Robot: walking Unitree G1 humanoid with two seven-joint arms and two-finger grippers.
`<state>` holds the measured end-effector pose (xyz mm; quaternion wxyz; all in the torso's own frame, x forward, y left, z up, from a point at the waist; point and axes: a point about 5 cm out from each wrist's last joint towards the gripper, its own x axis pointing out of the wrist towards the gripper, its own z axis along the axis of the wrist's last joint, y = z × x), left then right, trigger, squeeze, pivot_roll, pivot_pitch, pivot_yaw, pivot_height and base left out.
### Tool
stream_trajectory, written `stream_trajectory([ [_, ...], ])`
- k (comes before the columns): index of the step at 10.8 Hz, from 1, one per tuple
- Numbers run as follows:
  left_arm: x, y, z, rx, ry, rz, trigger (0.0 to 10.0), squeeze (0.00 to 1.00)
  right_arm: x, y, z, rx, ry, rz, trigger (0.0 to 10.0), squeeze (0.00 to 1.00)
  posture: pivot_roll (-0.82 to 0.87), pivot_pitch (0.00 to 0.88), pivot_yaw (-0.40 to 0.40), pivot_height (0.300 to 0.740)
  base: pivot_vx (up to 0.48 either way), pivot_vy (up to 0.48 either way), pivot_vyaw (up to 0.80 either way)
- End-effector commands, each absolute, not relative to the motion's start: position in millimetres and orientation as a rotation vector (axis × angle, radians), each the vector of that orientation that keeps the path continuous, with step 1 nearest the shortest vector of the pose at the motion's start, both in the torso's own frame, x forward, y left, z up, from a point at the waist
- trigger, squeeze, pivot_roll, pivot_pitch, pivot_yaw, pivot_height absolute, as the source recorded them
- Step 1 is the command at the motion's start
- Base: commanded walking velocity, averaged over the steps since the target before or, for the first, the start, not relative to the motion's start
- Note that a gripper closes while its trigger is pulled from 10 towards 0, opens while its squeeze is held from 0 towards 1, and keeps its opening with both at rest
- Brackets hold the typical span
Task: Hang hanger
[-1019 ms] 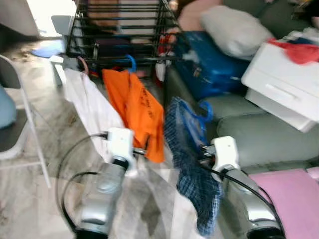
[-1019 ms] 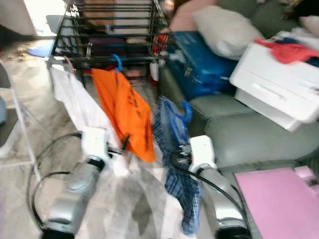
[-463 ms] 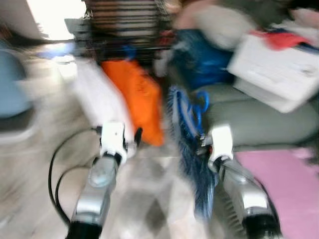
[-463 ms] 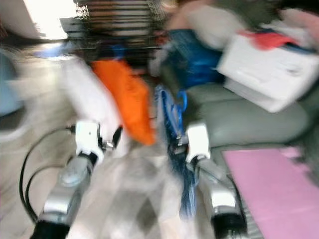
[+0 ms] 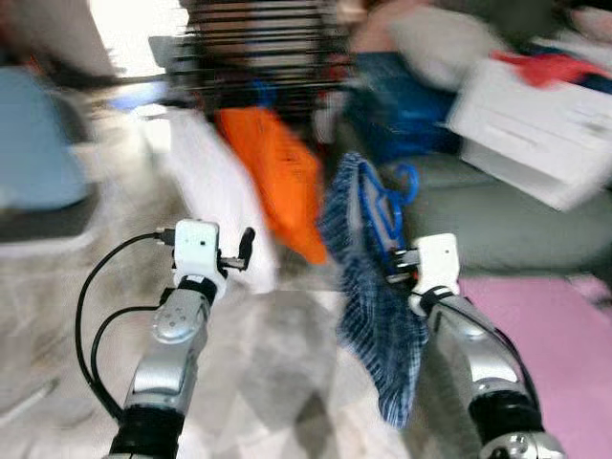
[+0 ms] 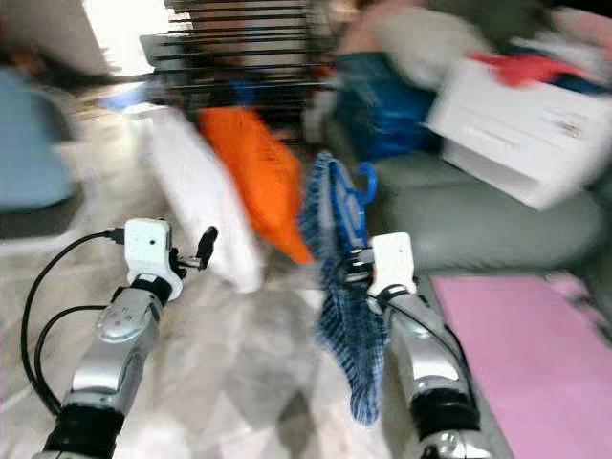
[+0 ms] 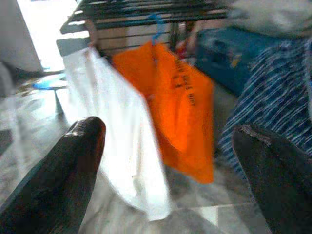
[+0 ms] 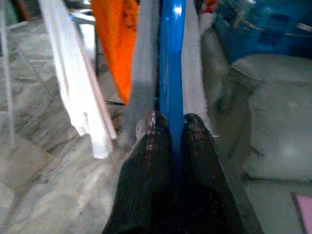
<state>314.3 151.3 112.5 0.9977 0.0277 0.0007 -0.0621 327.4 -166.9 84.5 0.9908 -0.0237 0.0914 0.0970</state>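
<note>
**Blue hanger clamped in the right gripper, short of the drying rack**

The blue hanger (image 8: 171, 58) runs straight out from between the two black fingers (image 8: 151, 161) of the right gripper (image 8: 171, 127), which are pressed together on its lower bar — the wrist view shows the plastic pinched tightly between both pads. From the head cameras the hanger's hook (image 5: 400, 182) rises just above and beyond that gripper, free of any rail. A blue checked shirt (image 5: 368, 287) is draped over the hanger and hangs down below the gripper, alongside the right forearm.

Beyond the gripper and to its left, an orange garment (image 5: 282, 177) hangs from the black wire drying rack (image 5: 258, 48) by a blue hook of its own; further left again hangs a white garment (image 5: 220, 206). Both are apart from the held hanger, and the rack's bars lie well above and ahead of the gripper. To the gripper's right stands a grey-green sofa (image 5: 507, 225) carrying a blue bag (image 5: 402, 110), a pale cushion (image 5: 440, 43) and a white box (image 5: 535, 129) with red cloth on top. A pink mat (image 5: 545, 335) lies beside the right arm.

The left gripper (image 7: 168, 146) is raised at the same height, its fingers (image 7: 73, 161) spread wide apart and holding nothing — the white and orange garments hang ahead of it. The head views are motion-blurred; fine detail of the rack cannot be made out. The floor (image 5: 277, 382) is pale marbled tile.
</note>
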Motion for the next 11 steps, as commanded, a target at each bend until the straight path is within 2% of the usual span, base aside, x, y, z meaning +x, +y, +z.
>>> stream_trajectory([
  [1, 319, 157, 116, 0.073, -0.014, -0.119, 10.0, 0.00, 338, -163, 103, -0.039, 0.103, 0.198, 10.0, 0.00, -0.15, 0.000, 0.041, 0.740, 0.000, 0.000, 0.80],
  [3, 326, 147, 121, 0.105, -0.031, -0.190, 10.0, 0.00, 341, -164, 108, -0.045, 0.067, 0.196, 10.0, 0.00, -0.17, 0.000, 0.092, 0.740, 0.000, 0.000, 0.80],
  [4, 327, 144, 120, 0.148, -0.045, -0.227, 10.0, 0.00, 341, -166, 104, -0.022, 0.074, 0.176, 10.0, 0.00, -0.17, 0.000, 0.090, 0.740, 0.000, 0.000, 0.80],
  [6, 334, 142, 132, 0.157, -0.102, -0.205, 10.0, 0.00, 343, -152, 107, -0.019, 0.063, 0.283, 10.0, 0.00, -0.15, 0.000, 0.059, 0.740, 0.000, 0.000, 0.80],
  [8, 323, 147, 122, 0.149, -0.080, -0.182, 10.0, 0.00, 343, -146, 120, 0.000, 0.032, 0.391, 10.0, 0.00, -0.15, 0.000, 0.037, 0.740, 0.000, 0.000, 0.80],
  [11, 314, 150, 114, 0.142, -0.049, -0.142, 10.0, 0.00, 327, -143, 121, 0.023, 0.039, 0.495, 10.0, 0.00, -0.13, 0.000, 0.031, 0.740, 0.000, 0.000, 0.80],
])
